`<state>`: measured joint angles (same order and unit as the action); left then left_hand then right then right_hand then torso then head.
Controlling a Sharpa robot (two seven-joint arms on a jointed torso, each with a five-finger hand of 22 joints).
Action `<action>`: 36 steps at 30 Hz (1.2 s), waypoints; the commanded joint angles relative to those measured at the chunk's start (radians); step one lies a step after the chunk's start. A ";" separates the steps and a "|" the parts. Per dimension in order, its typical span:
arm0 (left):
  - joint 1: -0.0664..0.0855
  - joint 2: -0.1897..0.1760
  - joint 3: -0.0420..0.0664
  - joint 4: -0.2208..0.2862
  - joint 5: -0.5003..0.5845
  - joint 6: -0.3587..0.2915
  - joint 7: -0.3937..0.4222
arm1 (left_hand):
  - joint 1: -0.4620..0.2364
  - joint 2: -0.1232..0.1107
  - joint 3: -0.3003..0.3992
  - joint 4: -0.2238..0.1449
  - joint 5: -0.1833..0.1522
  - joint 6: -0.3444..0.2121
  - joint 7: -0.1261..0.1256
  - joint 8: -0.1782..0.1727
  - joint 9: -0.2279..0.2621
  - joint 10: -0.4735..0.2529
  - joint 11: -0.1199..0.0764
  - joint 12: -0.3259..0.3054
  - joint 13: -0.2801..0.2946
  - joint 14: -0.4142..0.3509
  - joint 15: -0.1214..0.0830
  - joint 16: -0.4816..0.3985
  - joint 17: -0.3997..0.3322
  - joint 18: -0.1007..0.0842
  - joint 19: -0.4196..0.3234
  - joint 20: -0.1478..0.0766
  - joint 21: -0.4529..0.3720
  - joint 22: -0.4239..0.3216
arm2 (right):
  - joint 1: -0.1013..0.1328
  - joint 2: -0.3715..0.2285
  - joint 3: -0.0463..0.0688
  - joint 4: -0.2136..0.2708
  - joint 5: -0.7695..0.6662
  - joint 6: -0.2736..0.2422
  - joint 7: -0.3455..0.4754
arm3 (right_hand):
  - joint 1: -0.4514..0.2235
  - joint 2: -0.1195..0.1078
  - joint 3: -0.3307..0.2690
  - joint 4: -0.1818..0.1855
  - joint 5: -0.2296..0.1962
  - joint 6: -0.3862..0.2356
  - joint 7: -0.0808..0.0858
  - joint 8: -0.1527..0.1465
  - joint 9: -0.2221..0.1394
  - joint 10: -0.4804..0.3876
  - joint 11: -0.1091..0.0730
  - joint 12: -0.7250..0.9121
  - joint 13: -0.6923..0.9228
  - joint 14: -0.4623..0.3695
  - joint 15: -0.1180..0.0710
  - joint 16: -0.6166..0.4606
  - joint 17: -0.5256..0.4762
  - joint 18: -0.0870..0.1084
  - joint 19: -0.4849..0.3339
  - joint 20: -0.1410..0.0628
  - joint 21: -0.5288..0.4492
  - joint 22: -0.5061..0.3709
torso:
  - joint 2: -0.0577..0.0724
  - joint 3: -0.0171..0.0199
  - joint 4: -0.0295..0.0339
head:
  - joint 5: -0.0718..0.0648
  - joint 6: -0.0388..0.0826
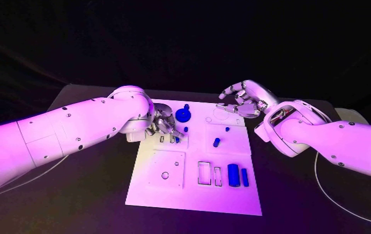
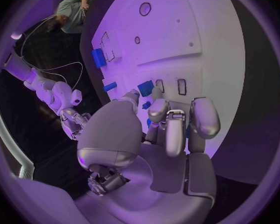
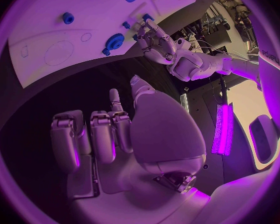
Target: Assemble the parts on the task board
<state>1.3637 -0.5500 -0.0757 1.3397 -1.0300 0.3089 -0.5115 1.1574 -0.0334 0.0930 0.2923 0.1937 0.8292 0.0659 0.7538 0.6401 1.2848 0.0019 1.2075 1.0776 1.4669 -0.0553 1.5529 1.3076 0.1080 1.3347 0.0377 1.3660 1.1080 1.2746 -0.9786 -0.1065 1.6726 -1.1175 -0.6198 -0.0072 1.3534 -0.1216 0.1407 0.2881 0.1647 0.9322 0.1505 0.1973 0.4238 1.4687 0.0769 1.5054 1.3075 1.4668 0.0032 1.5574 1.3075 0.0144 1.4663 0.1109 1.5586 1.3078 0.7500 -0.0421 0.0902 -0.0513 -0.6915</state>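
1. Head view: we see the white task board [image 1: 166,188] in the middle of the black table [image 1: 309,202].
2. Our left hand [image 1: 164,124] hovers over the board's far left part, fingers [image 2: 168,129] curled among small blue parts [image 1: 177,139]; whether they grip one we cannot tell.
3. Our right hand [image 1: 243,101] hovers beyond the board's far right corner, fingers [image 3: 102,134] curled in, holding nothing.
4. A blue gear [image 1: 183,115] sits between the hands; two blue cylinders [image 1: 234,175] lie nearer us.

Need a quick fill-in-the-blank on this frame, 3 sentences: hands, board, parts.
1. The left hand works over the white task board's ____ edge.
2. The right hand, fingers curled, holds ____.
3. The round toothed blue part lies nearer the ____ hand.

Missing words: left; nothing; left
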 commanded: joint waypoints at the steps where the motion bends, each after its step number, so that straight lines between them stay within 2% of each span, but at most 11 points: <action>1: 0.001 0.004 0.000 0.002 0.018 0.018 0.001 | 0.017 0.001 0.009 -0.001 0.006 -0.008 0.001 0.003 0.003 0.003 -0.005 0.004 0.003 0.097 -0.006 0.005 0.242 -0.018 0.005 0.002 0.006 0.001 | 0.000 0.001 0.000 0.000 -0.010 0.015 -0.005 | -0.002 0.008 -0.007 -0.001 0.009 -0.001 -0.001 0.006 0.003 0.039 -0.008 -0.004 0.192 0.089 -0.004 -0.003 0.194 -0.009 0.092 -0.005 -0.007 0.247 | 0.000 -0.0003 -0.0002 | 0.001 -0.002; 9: 0.001 0.005 0.000 0.001 0.031 0.019 0.001 | 0.086 0.013 0.065 -0.001 0.009 -0.013 -0.001 -0.008 0.014 -0.004 -0.007 0.000 -0.002 0.097 -0.008 0.004 0.242 -0.018 0.004 0.002 0.011 0.009 | 0.000 0.001 0.000 -0.001 -0.011 0.016 -0.006 | 0.001 0.009 -0.006 -0.002 0.022 -0.005 -0.001 0.010 0.007 0.039 -0.009 -0.005 0.192 0.089 -0.006 -0.003 0.193 -0.008 0.091 -0.006 -0.008 0.246 | 0.000 -0.0004 -0.0005 | 0.000 -0.004; 16: 0.000 0.005 0.000 0.001 0.043 0.022 0.002 | 0.132 -0.008 0.165 -0.001 0.011 -0.014 0.000 -0.024 0.022 -0.010 -0.007 -0.005 -0.007 0.097 -0.007 0.004 0.242 -0.019 0.002 0.003 0.015 0.015 | 0.000 0.002 0.000 -0.002 -0.011 0.017 -0.006 | 0.002 0.009 -0.006 -0.003 0.025 -0.006 -0.001 0.011 0.008 0.039 -0.009 -0.004 0.192 0.089 -0.006 -0.004 0.192 -0.009 0.092 -0.007 -0.007 0.247 | -0.001 -0.0006 -0.0002 | 0.000 -0.005; 19: 0.000 0.004 0.000 0.001 0.046 0.023 0.002 | 0.148 -0.029 0.237 -0.002 0.012 -0.015 0.000 -0.032 0.027 -0.013 -0.008 -0.008 -0.010 0.097 -0.008 0.005 0.243 -0.019 0.001 0.003 0.016 0.017 | -0.001 0.002 0.000 -0.002 -0.011 0.018 -0.006 | 0.002 0.009 -0.006 -0.003 0.025 -0.006 -0.001 0.011 0.008 0.039 -0.009 -0.004 0.192 0.089 -0.006 -0.004 0.192 -0.009 0.092 -0.007 -0.007 0.247 | -0.001 -0.0010 0.0001 | -0.001 -0.005; 24: 0.000 0.001 0.000 0.000 0.052 0.023 0.003 | 0.137 -0.092 0.410 -0.008 0.009 -0.012 0.001 -0.037 0.047 -0.014 -0.007 -0.012 -0.015 0.097 -0.007 0.004 0.242 -0.019 0.000 0.003 0.018 0.020 | -0.001 0.002 0.000 -0.003 -0.011 0.018 -0.006 | 0.002 0.009 -0.006 -0.003 0.027 -0.006 -0.001 0.011 0.009 0.040 -0.009 -0.004 0.193 0.089 -0.006 -0.004 0.192 -0.009 0.092 -0.007 -0.007 0.247 | -0.001 -0.0008 0.0008 | -0.003 -0.007; 25: 0.000 0.001 0.000 0.000 0.054 0.021 0.003 | 0.132 -0.109 0.448 -0.014 0.009 -0.013 -0.001 -0.037 0.053 -0.012 -0.008 -0.011 -0.015 0.097 -0.006 0.004 0.242 -0.019 -0.001 0.003 0.018 0.019 | -0.001 0.002 -0.001 -0.003 -0.011 0.018 -0.006 | 0.002 0.009 -0.006 -0.003 0.027 -0.006 -0.001 0.011 0.009 0.040 -0.009 -0.004 0.193 0.089 -0.006 -0.004 0.192 -0.009 0.092 -0.007 -0.007 0.247 | -0.001 -0.0008 0.0007 | -0.004 -0.006; 28: 0.000 -0.001 0.000 0.001 0.064 0.012 0.004 | 0.138 -0.121 0.520 -0.038 0.012 -0.017 0.000 -0.038 0.062 -0.014 -0.008 -0.016 -0.020 0.096 -0.009 0.004 0.242 -0.019 -0.001 0.002 0.018 0.020 | -0.001 0.002 -0.001 -0.004 -0.011 0.018 -0.006 | 0.002 0.009 -0.006 -0.003 0.027 -0.006 -0.001 0.011 0.009 0.040 -0.009 -0.004 0.193 0.089 -0.006 -0.004 0.192 -0.009 0.092 -0.007 -0.007 0.247 | -0.002 -0.0011 0.0006 | -0.004 -0.005; 30: -0.001 -0.003 0.000 0.003 0.074 0.001 0.006 | 0.145 -0.132 0.587 -0.072 0.016 -0.024 0.004 -0.035 0.073 -0.016 -0.008 -0.021 -0.024 0.096 -0.008 0.004 0.241 -0.018 -0.002 0.001 0.018 0.020 | -0.001 0.003 -0.001 -0.004 -0.011 0.017 -0.006 | 0.002 0.009 -0.006 -0.003 0.027 -0.006 -0.001 0.011 0.009 0.040 -0.009 -0.004 0.193 0.089 -0.006 -0.004 0.192 -0.009 0.092 -0.007 -0.007 0.247 | -0.002 -0.0014 0.0003 | -0.003 -0.004; 31: -0.001 -0.006 0.000 0.006 0.083 -0.009 0.007 | 0.124 -0.145 0.665 -0.106 0.023 -0.029 0.011 -0.026 0.091 -0.015 -0.003 -0.026 -0.028 0.096 -0.005 0.004 0.242 -0.019 -0.001 0.003 0.019 0.022 | -0.001 0.003 -0.001 -0.005 -0.011 0.017 -0.005 | 0.002 0.009 -0.006 -0.003 0.027 -0.006 -0.001 0.011 0.009 0.040 -0.009 -0.004 0.193 0.089 -0.006 -0.004 0.192 -0.009 0.092 -0.007 -0.007 0.247 | -0.002 -0.0013 0.0004 | -0.003 -0.003; 32: -0.001 -0.008 0.000 0.008 0.089 -0.015 0.008 | 0.117 -0.153 0.708 -0.137 0.038 -0.032 0.012 -0.021 0.101 -0.014 -0.003 -0.026 -0.028 0.097 -0.004 0.004 0.242 -0.019 0.000 0.004 0.020 0.024 | -0.002 0.003 -0.001 -0.005 -0.011 0.017 -0.005 | 0.002 0.009 -0.006 -0.003 0.027 -0.006 -0.001 0.011 0.009 0.040 -0.009 -0.004 0.193 0.089 -0.006 -0.004 0.192 -0.009 0.092 -0.007 -0.007 0.247 | -0.002 -0.0010 0.0006 | -0.003 -0.003; 36: -0.001 -0.021 0.002 0.027 0.127 -0.055 0.015 | 0.072 -0.162 0.772 -0.183 0.063 -0.029 0.013 -0.010 0.121 -0.006 0.000 -0.023 -0.025 0.097 -0.002 0.006 0.244 -0.019 -0.001 0.007 0.022 0.026 | -0.002 0.002 -0.001 -0.006 -0.011 0.017 -0.005 | 0.002 0.009 -0.006 -0.002 0.029 -0.007 -0.001 0.012 0.009 0.040 -0.009 -0.004 0.193 0.088 -0.006 -0.004 0.191 -0.008 0.090 -0.007 -0.009 0.245 | -0.003 -0.0004 0.0017 | -0.003 -0.003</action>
<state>1.3626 -0.5693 -0.0752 1.3585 -0.9565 0.2965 -0.5100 1.2375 -0.1999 0.6889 0.2843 0.2506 0.8018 0.0782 0.7395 0.7600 1.2738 -0.0016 1.1849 1.0506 1.4668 -0.0552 1.5529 1.3075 0.1081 1.3347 0.0377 1.3845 1.1321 1.2735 -0.9768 -0.1076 1.6666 -1.1183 -0.6147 -0.0123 1.3534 -0.1216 0.1379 0.2853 0.1882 0.9322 0.1505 0.2048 0.4323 1.4650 0.0732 1.5054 1.3073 1.4667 0.0033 1.5575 1.3081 0.0144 1.4662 0.1110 1.5546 1.3073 0.7478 -0.0431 0.0908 -0.0543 -0.6944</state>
